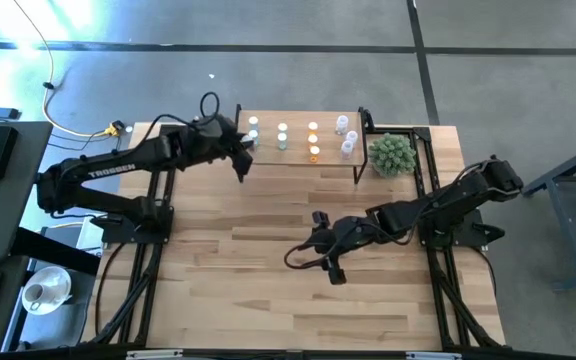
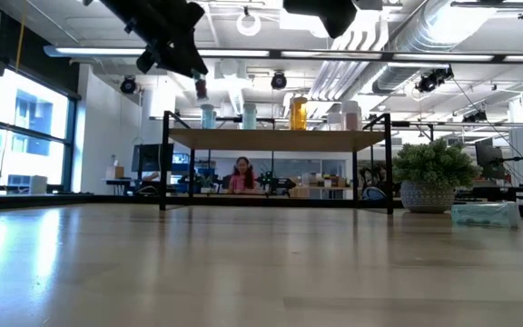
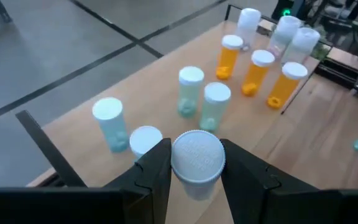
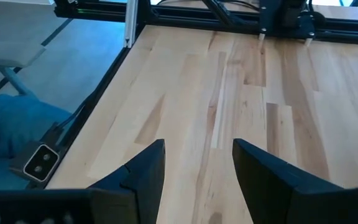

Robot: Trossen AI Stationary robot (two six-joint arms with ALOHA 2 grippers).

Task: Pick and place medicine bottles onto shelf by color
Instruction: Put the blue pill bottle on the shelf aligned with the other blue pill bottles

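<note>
A white-capped bottle point(image 3: 197, 163) sits clamped in the left gripper point(image 3: 196, 171) above the shelf point(image 3: 166, 93) (beside two blue bottles point(image 3: 110, 123)). The right gripper point(image 4: 197, 165) hangs open, empty, over the table point(image 4: 278, 124).

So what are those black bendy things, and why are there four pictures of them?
Those are two robot arms bolted to a wooden table. Each ends in a gripper, a pincher with two fingers.

One picture looks straight down from above. One sits at table height, looking across. The other two come from little cameras on each arm's wrist.

At the far end stands a small shelf holding tiny medicine bottles with white caps, sorted by color: light blue ones, green ones, orange ones and clear ones. A spiky green plant sits beside the shelf.

The left gripper is over the shelf, pinching one bottle near the blue ones. The right gripper is open and empty, waiting above the bare table.
</note>
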